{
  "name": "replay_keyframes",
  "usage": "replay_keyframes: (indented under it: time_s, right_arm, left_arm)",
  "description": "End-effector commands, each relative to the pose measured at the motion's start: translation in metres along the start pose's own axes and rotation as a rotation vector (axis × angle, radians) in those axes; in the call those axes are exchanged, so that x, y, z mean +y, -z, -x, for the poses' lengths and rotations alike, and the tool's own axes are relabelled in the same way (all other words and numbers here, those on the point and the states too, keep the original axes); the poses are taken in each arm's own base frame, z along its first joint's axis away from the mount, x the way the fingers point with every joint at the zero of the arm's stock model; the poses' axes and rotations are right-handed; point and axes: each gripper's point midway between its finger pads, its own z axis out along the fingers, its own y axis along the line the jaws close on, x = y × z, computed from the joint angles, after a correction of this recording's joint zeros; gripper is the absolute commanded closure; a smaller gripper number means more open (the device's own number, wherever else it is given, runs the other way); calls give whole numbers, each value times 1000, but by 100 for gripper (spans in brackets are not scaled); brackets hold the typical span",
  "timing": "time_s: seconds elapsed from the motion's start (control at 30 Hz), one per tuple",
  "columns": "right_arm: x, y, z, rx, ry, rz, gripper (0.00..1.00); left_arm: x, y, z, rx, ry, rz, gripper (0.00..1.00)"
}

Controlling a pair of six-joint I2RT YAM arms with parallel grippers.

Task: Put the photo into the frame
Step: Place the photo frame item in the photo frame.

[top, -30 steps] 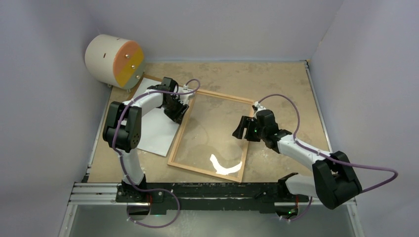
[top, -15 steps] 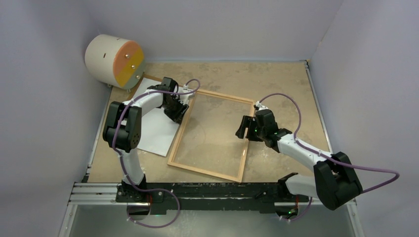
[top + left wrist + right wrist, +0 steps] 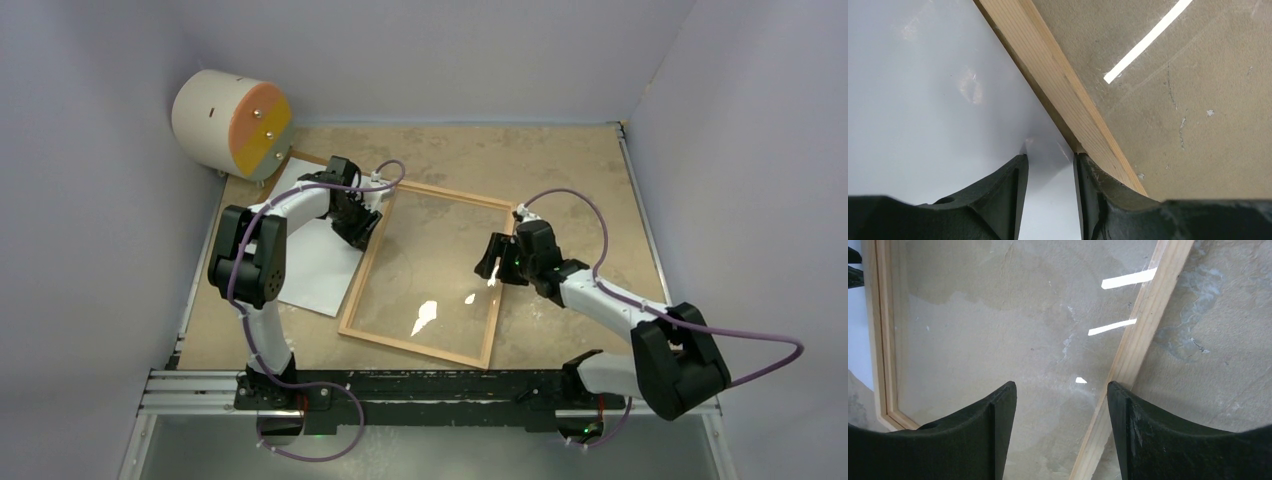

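Top camera high above the frame (image 3: pixel 430 270), facing down, 2 wrist cameras close over opposite rails, all sharing it.

Wide passage is offered over the bare far-right part of the table (image 3: pixel 570 170). The middle is taken up by the flat frame (image 3: pixel 414 348), above whose right rail the right gripper (image 3: pixel 490 262) is held. On the left, room is narrowed by the photo (image 3: pixel 315 270), the left gripper (image 3: pixel 362 230) and a drum (image 3: pixel 225 122) in the far corner. Three sides are closed by walls (image 3: pixel 450 60).
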Motion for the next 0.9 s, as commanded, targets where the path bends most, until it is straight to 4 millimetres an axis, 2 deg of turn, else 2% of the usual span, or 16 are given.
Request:
replay_keyframes:
  time_s: [0.0,0.23,0.43,0.6,0.7,0.87]
  right_arm:
    - [5,-7,-18,78,-43,32,32]
    - [24,-12,-25,110,-110,142,32]
    - [37,-6,-16,88,-127,195,32]
    - [32,-2,-8,82,-119,174,32]
    - [31,11,15,29,-65,130,30]
    - [21,22,15,64,-27,46,31]
  left_arm:
    - [-20,-24,-29,87,9,-102,58]
    - [-25,-33,-35,104,9,-120,59]
    - [-26,-37,-39,113,5,-124,59]
    - [-25,-33,-37,111,-4,-112,60]
    - [-23,-28,-33,102,-12,-101,60]
    - [-21,-20,-25,88,-11,-111,61]
